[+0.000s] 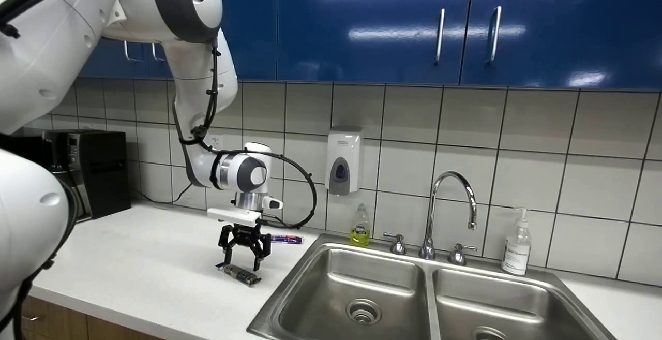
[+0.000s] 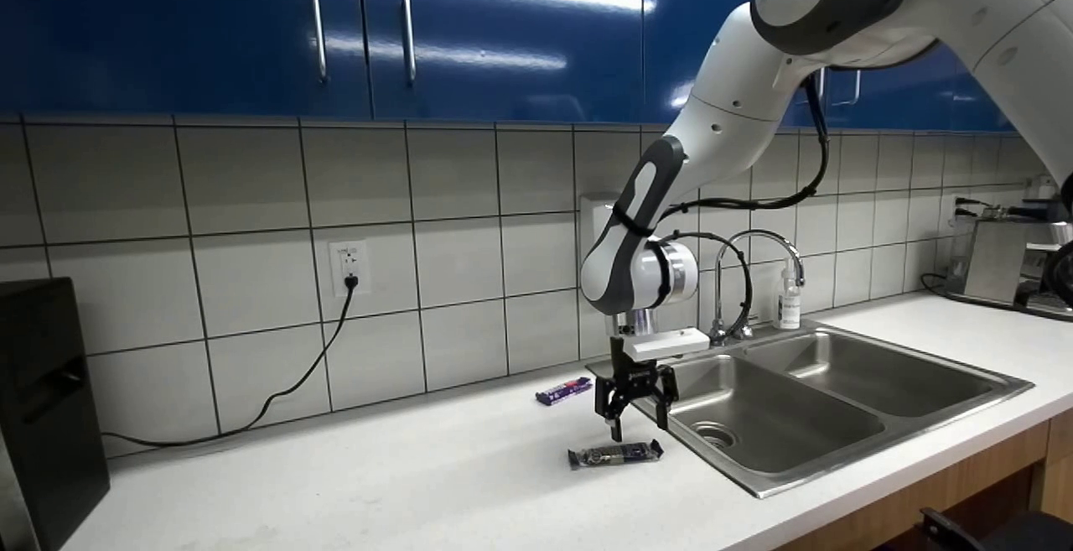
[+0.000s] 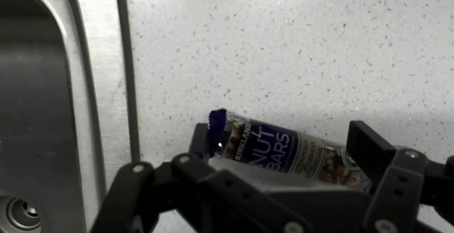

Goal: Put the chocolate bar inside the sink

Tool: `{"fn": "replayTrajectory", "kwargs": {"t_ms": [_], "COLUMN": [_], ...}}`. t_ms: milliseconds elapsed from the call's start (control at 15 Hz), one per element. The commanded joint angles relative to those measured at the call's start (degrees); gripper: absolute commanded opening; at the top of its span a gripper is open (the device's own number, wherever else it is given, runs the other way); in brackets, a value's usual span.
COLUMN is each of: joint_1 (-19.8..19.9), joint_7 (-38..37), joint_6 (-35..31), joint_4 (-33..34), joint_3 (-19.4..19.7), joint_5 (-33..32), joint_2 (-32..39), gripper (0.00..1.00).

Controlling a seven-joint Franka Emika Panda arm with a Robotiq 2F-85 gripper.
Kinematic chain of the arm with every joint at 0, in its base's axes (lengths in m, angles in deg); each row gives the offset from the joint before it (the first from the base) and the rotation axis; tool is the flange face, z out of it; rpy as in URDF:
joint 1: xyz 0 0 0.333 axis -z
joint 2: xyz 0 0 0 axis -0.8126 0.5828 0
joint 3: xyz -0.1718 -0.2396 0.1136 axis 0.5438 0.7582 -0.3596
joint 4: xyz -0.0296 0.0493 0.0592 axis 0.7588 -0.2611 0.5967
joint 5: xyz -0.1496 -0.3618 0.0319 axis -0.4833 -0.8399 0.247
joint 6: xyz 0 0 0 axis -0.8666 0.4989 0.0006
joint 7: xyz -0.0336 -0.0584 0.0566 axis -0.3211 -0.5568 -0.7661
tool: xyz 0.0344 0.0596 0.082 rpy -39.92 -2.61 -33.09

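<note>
Currently on the counter (image 1: 155,257): a nut bar (image 3: 273,151) beneath a spread gripper (image 2: 639,432)

The gripper's fingers (image 3: 369,148) stand apart, one near each end of the nut bar in the wrist view; whether the tips touch it I cannot tell. With "Nut Bars" on its dark blue label, it lies at a slant, outside the two-basin sink (image 1: 290,284) and near its rim. A purple packet (image 2: 563,391) lies closer to the tiled wall (image 2: 461,333). Along the sink's back edge stand a faucet (image 1: 430,216), a bottle of yellow liquid (image 1: 360,232) and a pump bottle (image 1: 516,252).
</note>
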Motion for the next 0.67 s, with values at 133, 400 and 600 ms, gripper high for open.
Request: {"fn": "replayTrajectory", "kwargs": {"t_ms": [133, 400, 600], "joint_1": [0.8, 1.3, 1.6], "joint_7": [5.1, 10.0, 15.5], "joint_6": [5.2, 5.1, 5.2], "joint_4": [2.1, 3.0, 3.5], "joint_3": [-0.6, -1.6, -2.9], "joint_5": [-6.4, -9.1, -10.6], "joint_2": [0.0, 0.6, 1.2], "gripper": [1.0, 1.0, 1.0]}}
